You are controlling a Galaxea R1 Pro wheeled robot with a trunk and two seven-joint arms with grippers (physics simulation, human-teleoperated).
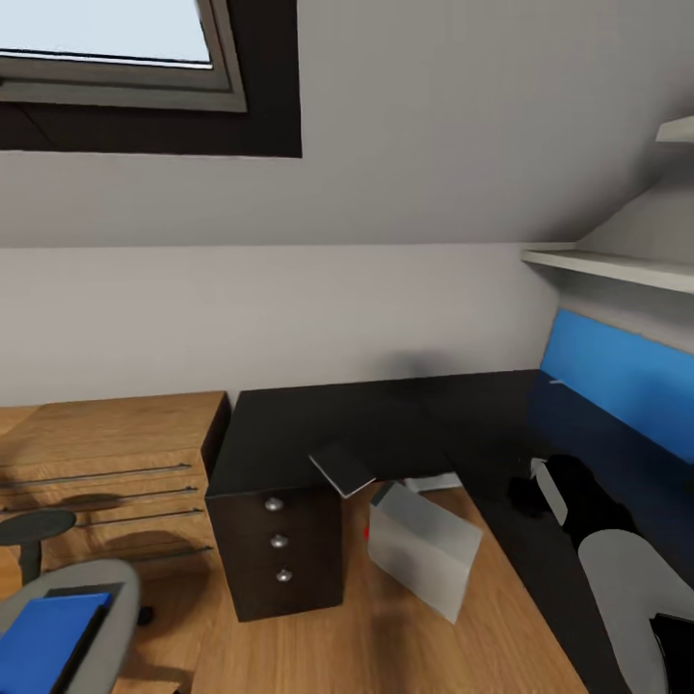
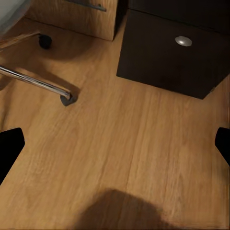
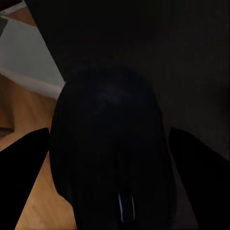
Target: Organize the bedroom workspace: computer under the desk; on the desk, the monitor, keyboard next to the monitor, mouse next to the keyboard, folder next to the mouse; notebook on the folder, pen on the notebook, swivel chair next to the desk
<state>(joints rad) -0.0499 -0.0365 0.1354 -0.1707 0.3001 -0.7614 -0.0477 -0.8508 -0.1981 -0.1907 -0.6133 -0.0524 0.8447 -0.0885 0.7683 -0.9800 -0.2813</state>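
- Since the mouse is seen in the right wrist view as a small, rounded, glossy black shell with a scroll wheel near the lower centre of the frame, it is judged to be light and rigid but slippery — best taken across its two long flanks, not over the domed top
- The mouse is held in the air across the line of the dark desk's front edge; pale wooden floor is seen past that edge at the lower left of the right wrist frame
- The right gripper is holding the mouse, its two dark fingertips closed on either side of the body at the lower left and lower right of the frame
- In the head view the right arm is seen reaching in from the lower right corner toward the desk
- The left gripper is held apart and empty — pointed down at bare floor, with a chair leg at the upper left and the drawer unit at the upper right of its frame
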